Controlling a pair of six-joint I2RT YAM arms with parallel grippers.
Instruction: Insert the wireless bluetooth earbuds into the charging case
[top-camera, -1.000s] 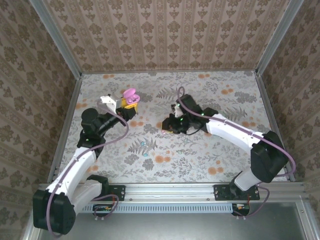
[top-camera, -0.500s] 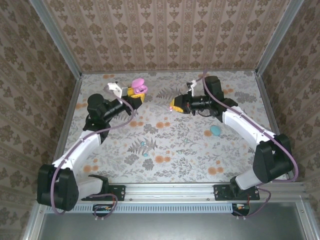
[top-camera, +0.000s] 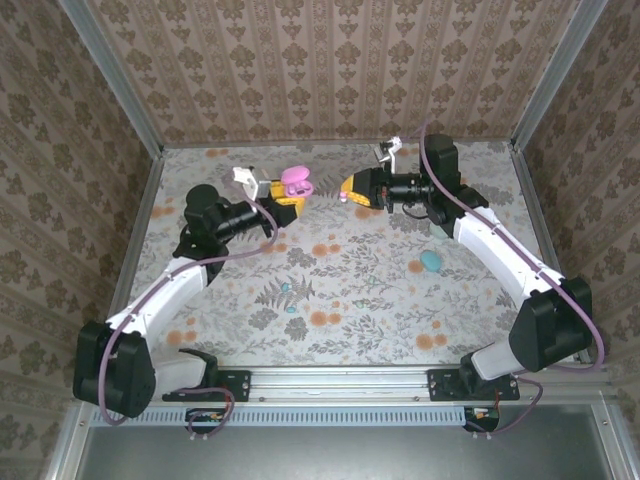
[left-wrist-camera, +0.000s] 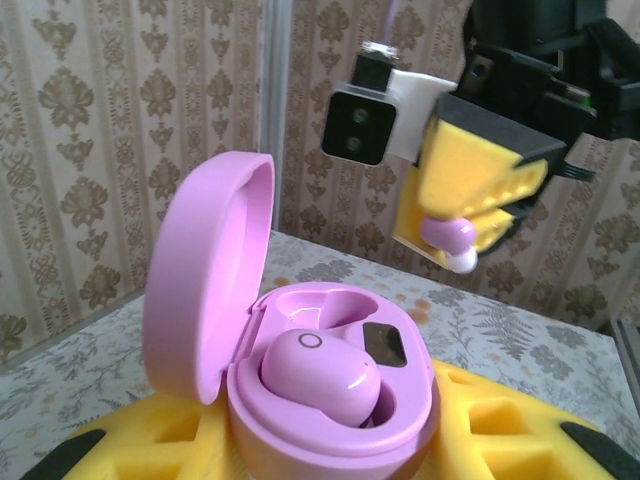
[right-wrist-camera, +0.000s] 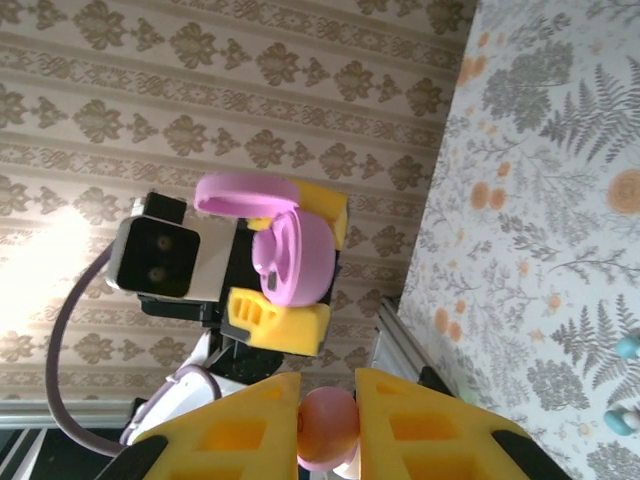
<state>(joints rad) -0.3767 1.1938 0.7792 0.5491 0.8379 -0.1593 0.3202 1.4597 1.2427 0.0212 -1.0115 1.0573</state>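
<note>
The charging case (left-wrist-camera: 300, 440) is a glossy pastel-pink pebble of smooth plastic. Its domed lid is hinged up and stands open on the left in the left wrist view. The left gripper (top-camera: 290, 198) is clamped on the case's lower body between two yellow foam pads (left-wrist-camera: 470, 395) with square cut-outs, and it holds the case clear of the floral mat (top-camera: 400, 320) beneath.

Inside the case, the seated earbud (left-wrist-camera: 320, 375) fills the nearer socket. It is a shiny, rounded pink bead with a small ring marked on top. The socket behind it is a bare curved hollow, and a small dark rectangular window sits in the tray just right of the bud.

In the top view, the right gripper (top-camera: 350, 190) is just to the right of the case, facing it and apart from it. It is closed on the held earbud (right-wrist-camera: 325, 425), a small pink bud with a whitish tip pinched between matching yellow foam pads.

Well to the lower right of the case in the top view, a smooth teal pebble (top-camera: 430, 261) lies on the mat. Well below the case in that view are two tiny teal buds (top-camera: 284, 288), too small to make out their shape.
</note>
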